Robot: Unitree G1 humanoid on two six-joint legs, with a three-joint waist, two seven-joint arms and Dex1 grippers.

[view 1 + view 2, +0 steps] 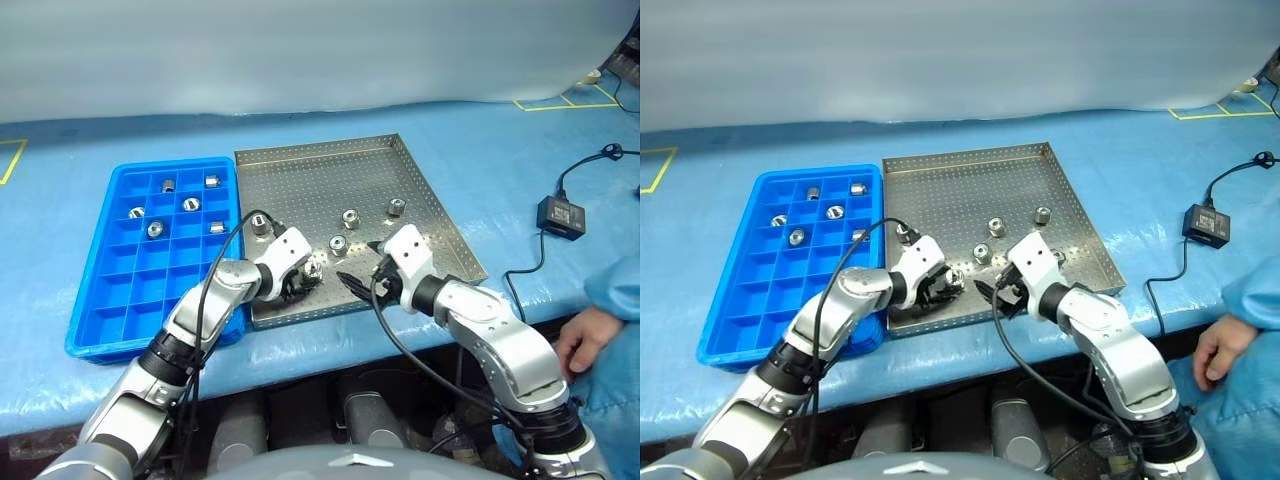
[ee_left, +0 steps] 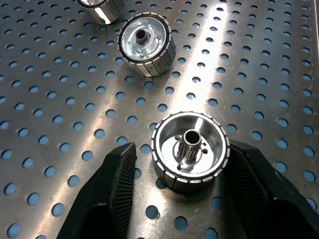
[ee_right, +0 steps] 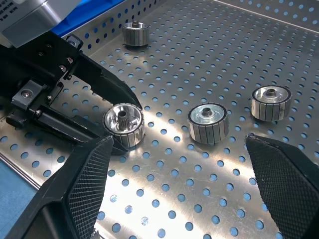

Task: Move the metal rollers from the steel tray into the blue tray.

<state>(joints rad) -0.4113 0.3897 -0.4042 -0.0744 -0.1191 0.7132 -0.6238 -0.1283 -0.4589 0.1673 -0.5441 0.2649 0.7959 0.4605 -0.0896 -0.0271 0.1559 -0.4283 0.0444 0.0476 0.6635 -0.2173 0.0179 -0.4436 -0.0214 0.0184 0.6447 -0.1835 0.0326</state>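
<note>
Steel tray [image 1: 300, 175]: left gripper [image 2: 174, 164] half-open around a roller [image 2: 190, 149], one finger [image 2: 249, 179] touching, not clamped. Right gripper [image 3: 174, 184] wide open, empty.

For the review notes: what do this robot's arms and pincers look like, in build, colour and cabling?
Both arms are glossy silver-grey shells with black bands at the joints. A white boxy housing tops each wrist, and a thin black cable loops loosely along each forearm. The left pincer and right pincer each have two broad, tapering matte-black fingers with finely ribbed or dimpled inner pads.

Roller [image 2: 102, 9] cut off by frame edge; person's arm [image 1: 580, 338] partly cropped.
</note>
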